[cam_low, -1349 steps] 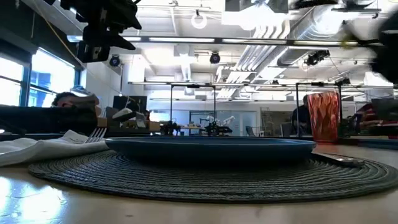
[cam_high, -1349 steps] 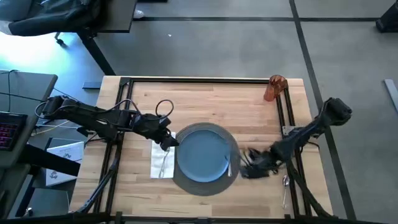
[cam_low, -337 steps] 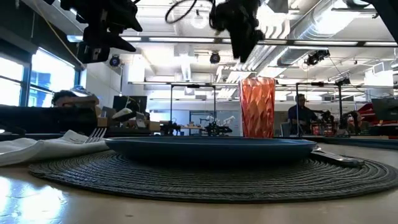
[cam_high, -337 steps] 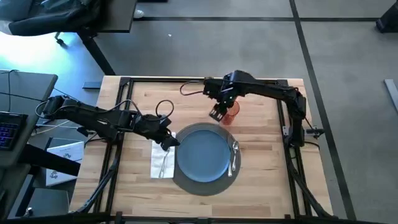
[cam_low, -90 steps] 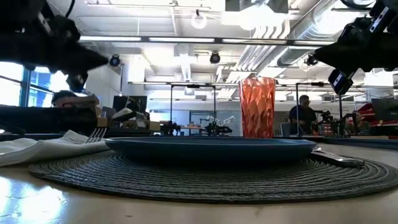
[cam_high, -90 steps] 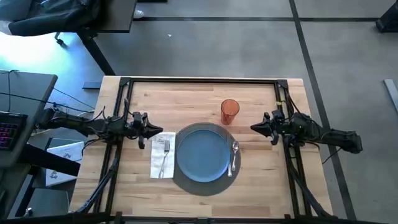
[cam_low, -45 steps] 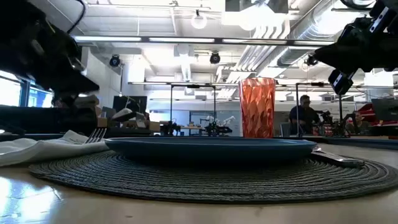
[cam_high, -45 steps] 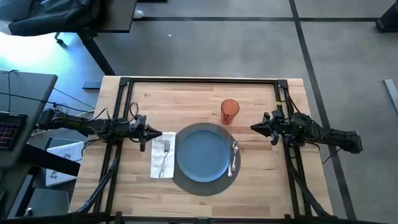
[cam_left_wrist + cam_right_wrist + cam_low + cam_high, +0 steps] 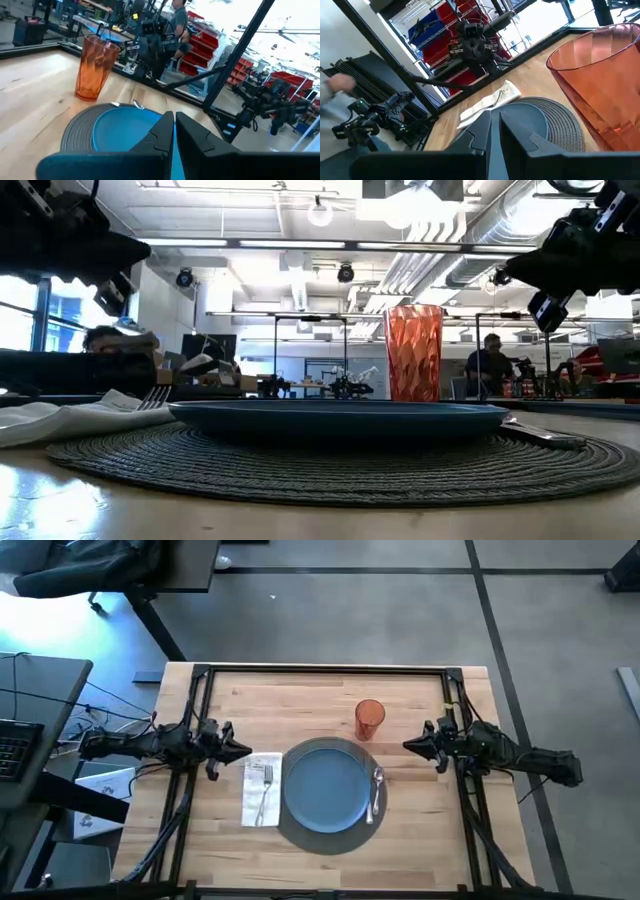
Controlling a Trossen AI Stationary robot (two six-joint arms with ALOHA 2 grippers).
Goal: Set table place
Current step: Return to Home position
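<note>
Both shut tight and empty: left gripper [image 9: 245,752] at 10 o'clock of blue plate [image 9: 325,788], right gripper [image 9: 406,746] at 2 o'clock. Orange cup [image 9: 369,719] standing at 1 o'clock, at edge of grey mat [image 9: 322,842]

Both arms recorded as dark, near-black: left arm [image 9: 130,744], right arm [image 9: 520,754]. Slim tubular links are joined by bulkier rounded housings. A thin black cable [image 9: 207,720] is noted beside the left arm's wrist. The left gripper [image 9: 240,752] and right gripper [image 9: 410,746] are each ended by two tapered, flat-faced, matt black fingers [image 9: 159,134]
</note>
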